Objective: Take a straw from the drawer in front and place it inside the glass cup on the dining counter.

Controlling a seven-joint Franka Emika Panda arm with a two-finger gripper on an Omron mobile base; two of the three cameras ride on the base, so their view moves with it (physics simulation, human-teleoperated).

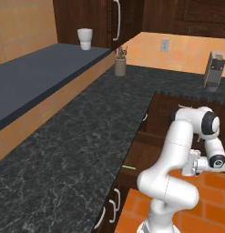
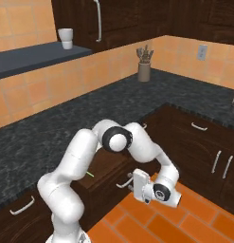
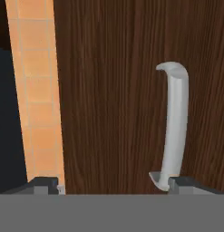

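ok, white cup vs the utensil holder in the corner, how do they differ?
Colour: the white cup is white, the utensil holder dull tan. Contents: utensils stick out of the utensil holder; nothing rises above the white cup's rim. Place: the white cup stands on the grey shelf, the utensil holder on the black counter. Both are upright.

One white cup on the shelf. One utensil holder on the black bench. One green straw in one open drawer. One wall socket. Several curved silver handles.
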